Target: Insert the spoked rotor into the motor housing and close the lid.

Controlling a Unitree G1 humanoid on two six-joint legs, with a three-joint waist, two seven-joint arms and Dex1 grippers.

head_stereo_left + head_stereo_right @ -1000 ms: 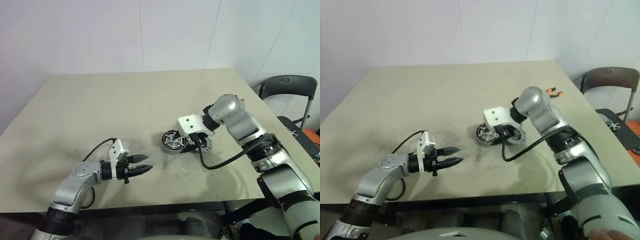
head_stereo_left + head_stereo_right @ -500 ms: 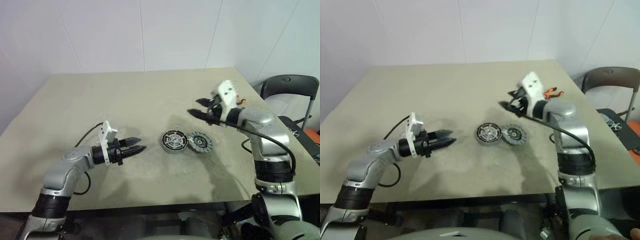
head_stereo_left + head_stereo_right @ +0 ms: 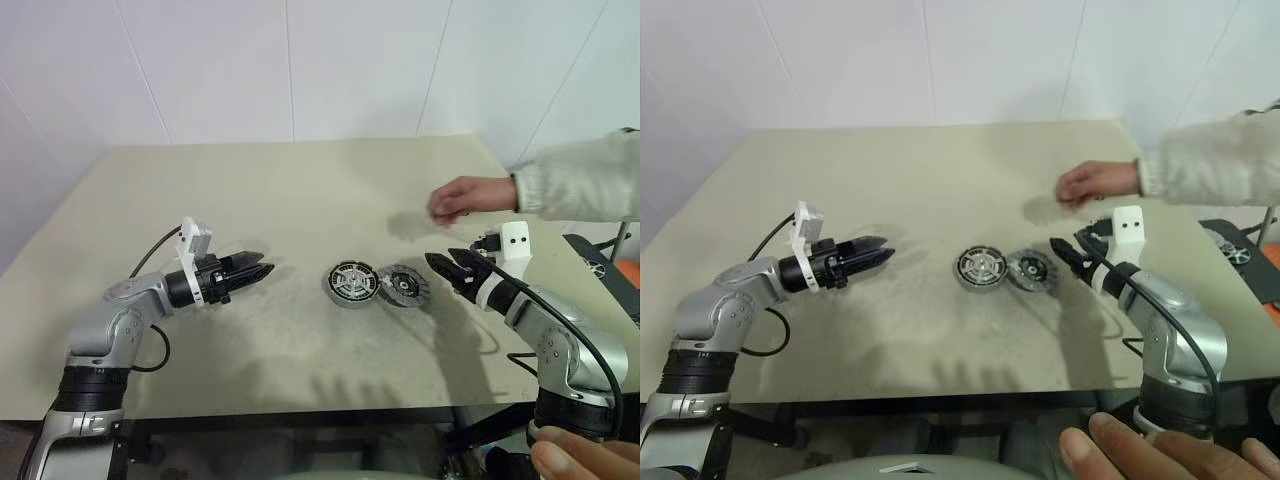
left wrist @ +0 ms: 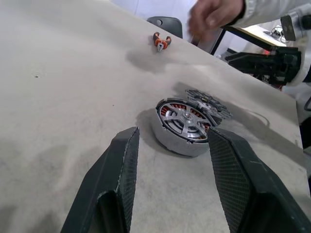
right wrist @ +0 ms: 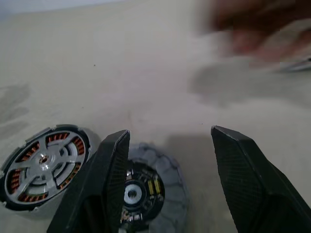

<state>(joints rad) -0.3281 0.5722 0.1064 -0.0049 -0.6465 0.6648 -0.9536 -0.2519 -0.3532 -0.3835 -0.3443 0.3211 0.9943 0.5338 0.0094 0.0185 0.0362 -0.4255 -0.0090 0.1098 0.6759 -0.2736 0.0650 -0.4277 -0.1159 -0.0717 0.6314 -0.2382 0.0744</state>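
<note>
Here, motor housing (image 4: 183, 127) beyond open left gripper (image 4: 170, 160) (untouched), lid (image 4: 208, 103) alongside.

Light: bright, even, from overhead.
Shadows: soft grey patches on the beige matte table (image 3: 300, 190).
Blur: person's hand (image 5: 252, 24) smeared.

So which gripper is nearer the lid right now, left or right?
Right. The right gripper hangs open just beside the lid, on its right. The left gripper, also open, is farther off, past the motor housing on the other side.
</note>
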